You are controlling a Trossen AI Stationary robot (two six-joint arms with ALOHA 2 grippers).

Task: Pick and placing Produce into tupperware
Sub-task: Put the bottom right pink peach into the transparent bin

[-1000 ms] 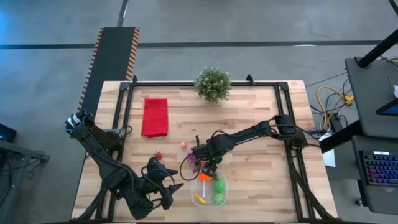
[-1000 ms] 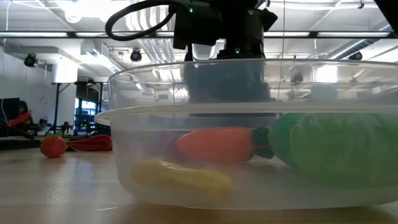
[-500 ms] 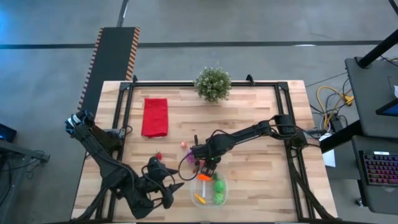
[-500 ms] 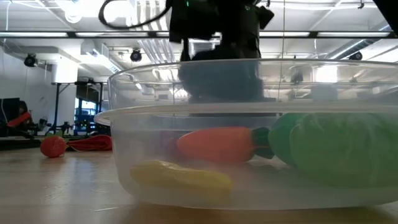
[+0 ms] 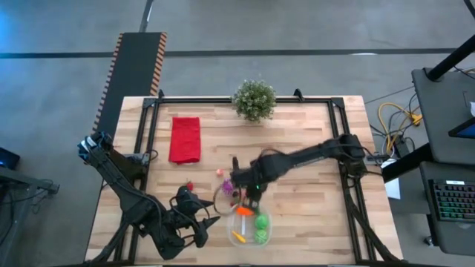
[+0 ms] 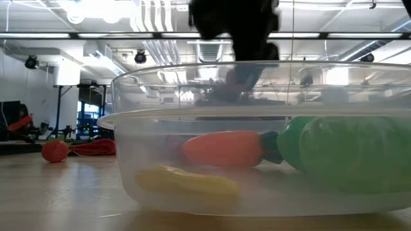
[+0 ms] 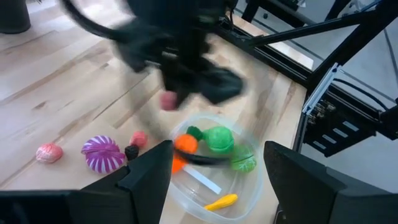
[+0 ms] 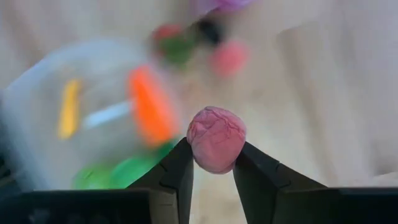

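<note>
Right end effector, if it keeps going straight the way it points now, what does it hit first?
Probably the tabletop beside the tub; depth is unclear. The right end effector holds a pink piece.

The high view looks straight down from well above, taking in the whole pale wooden slatted table and the grey floor around it. The low view sits at table-top height, very close to the clear plastic roundish tub, facing level across the table into the room. The left wrist view looks down at that tub from near by. The right wrist view looks down past its own two dark fingers, close above the tub. All four views share the tub.
</note>
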